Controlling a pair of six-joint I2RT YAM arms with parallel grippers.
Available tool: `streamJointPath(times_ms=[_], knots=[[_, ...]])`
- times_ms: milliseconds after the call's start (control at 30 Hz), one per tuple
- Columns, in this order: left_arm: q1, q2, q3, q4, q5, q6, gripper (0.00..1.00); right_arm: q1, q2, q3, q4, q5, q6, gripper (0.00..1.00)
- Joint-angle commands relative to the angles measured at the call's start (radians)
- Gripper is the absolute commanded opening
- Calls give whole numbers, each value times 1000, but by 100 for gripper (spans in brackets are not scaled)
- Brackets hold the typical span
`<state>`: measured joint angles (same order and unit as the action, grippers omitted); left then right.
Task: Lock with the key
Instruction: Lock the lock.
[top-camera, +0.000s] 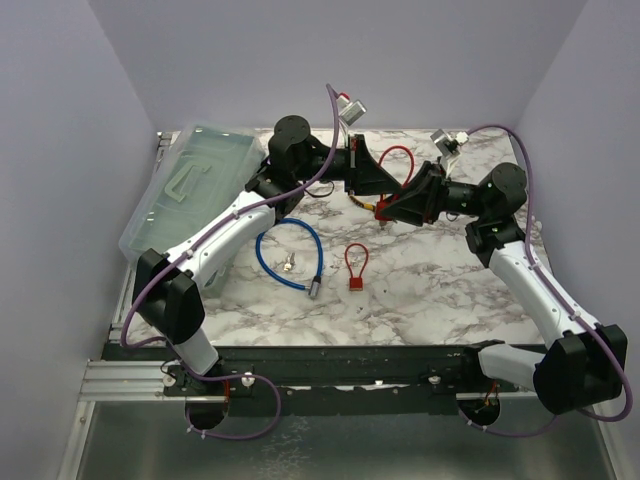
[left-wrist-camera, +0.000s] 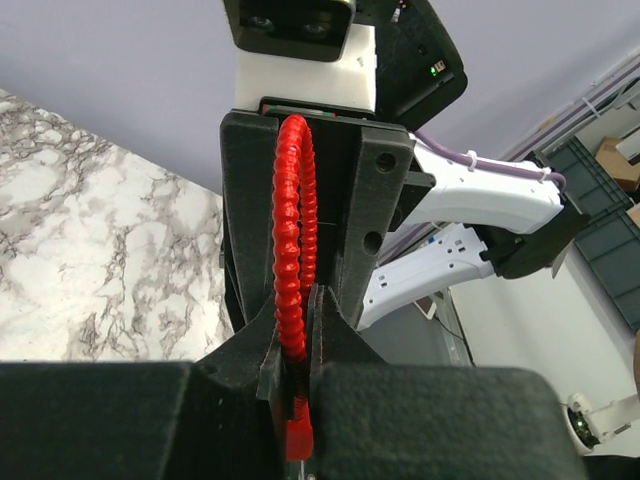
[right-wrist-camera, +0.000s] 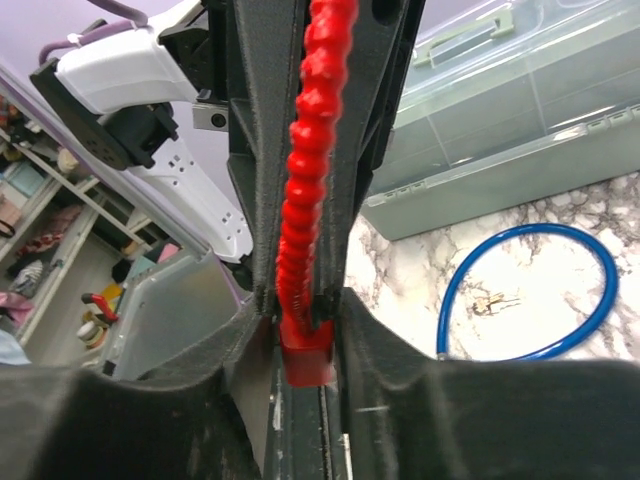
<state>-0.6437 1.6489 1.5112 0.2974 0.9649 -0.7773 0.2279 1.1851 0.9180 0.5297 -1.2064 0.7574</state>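
A red cable padlock hangs between both grippers above the back middle of the table. Its cable loop rises behind them. My left gripper is shut on the ribbed red cable just above the lock's body. From the opposite side, my right gripper is closing its jaws around the red body, with the cable running up from it. Small keys lie on the marble inside a blue loop. Whether a key sits in the held lock is hidden.
A blue cable lock lies coiled left of centre. A second small red padlock lies on the marble in front of the grippers. A clear lidded plastic box stands tilted at the back left.
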Motion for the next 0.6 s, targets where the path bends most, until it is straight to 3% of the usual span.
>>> streamJointPath(times_ms=[0,133,233,300,433,567], knots=[[-4,9,40,13,12,-16,0,8,7,16,-14,-36,-32,29],[-2,10,44,3,-7,-17,1,8,2,30,-47,-24,-61,2],[16,-4,33,-1,-43,-3,36,4,-11,41,-78,37,-77,0],[42,-28,20,-1,-73,7,53,2,-23,43,-74,82,-86,0],[117,-78,-11,1,-132,56,69,-22,-39,63,-60,171,-76,0],[177,-138,-95,15,-151,96,69,-48,-40,80,-6,245,-26,0]])
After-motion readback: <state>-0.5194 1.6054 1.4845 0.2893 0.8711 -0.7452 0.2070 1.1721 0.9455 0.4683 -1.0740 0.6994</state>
